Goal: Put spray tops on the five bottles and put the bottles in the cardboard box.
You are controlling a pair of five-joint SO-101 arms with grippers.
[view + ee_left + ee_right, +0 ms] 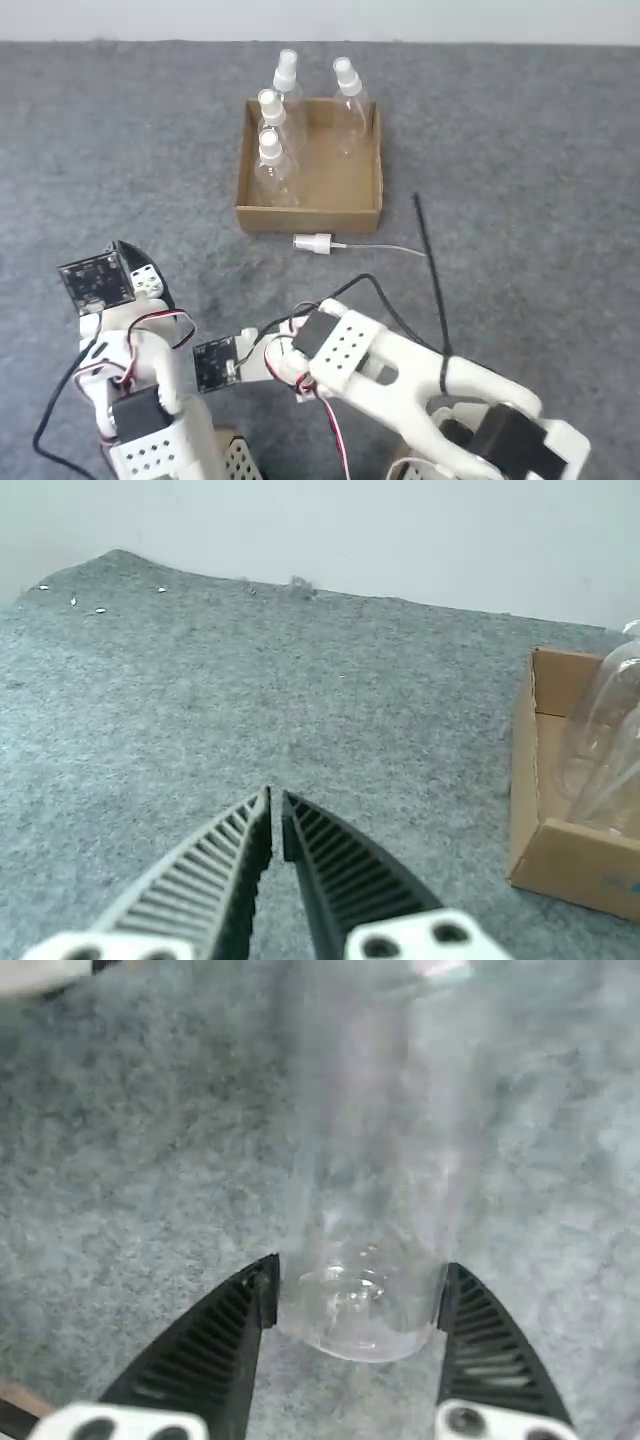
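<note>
Grey felt-like table cover [520, 150] runs up to a pale wall. High view: shallow brown cardboard box [310, 215] mid-table, four clear plastic spray bottles with white tops [270, 160] standing in it, three to one side and one by the opposite wall. Loose white spray top with a long thin tube [313, 242] lies on the felt just in front of the box; thin black strip [432, 270] near it sticks out from the right arm, apart from the box. White left arm [140, 390] and white right arm [400, 370] are at the near edge. Left wrist view: left gripper [276, 798] above bare felt, black ribbed fingers together, nothing between; box corner [530, 780] with bottles off to the side. Right wrist view: right gripper [360, 1265] part open around a clear plastic bottle [365, 1160], one finger to each side near its base; its far end too blurred to tell.
</note>
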